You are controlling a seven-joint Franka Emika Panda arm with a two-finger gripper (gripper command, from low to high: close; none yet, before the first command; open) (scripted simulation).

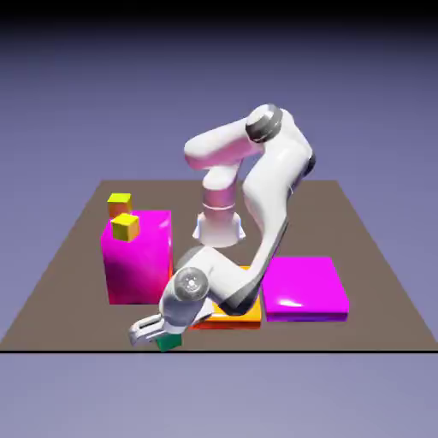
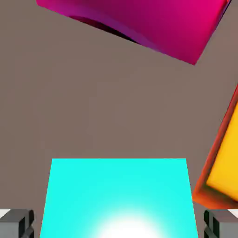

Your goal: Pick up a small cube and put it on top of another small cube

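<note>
The small teal-green cube (image 1: pixel 170 343) sits on the table at its front edge, left of the middle in the exterior view. My gripper (image 1: pixel 159 336) is down at it, tilted, with the fingers on either side. In the hand view the teal cube (image 2: pixel 118 200) fills the space between the two grey fingertips (image 2: pixel 16 223), and the gripper (image 2: pixel 119 227) is open around it. The other small cube (image 1: pixel 126 226), bright yellow, rests on top of a tall magenta block (image 1: pixel 137 257) at the exterior view's left.
A similar yellow-topped cube with an orange front (image 1: pixel 120 204) stands on top of the tall magenta block. A flat orange block (image 1: pixel 233 315) lies under my forearm, and a flat magenta block (image 1: pixel 304 289) is to its right. The hand view shows magenta (image 2: pixel 139 23) ahead and orange (image 2: pixel 227 162) at right.
</note>
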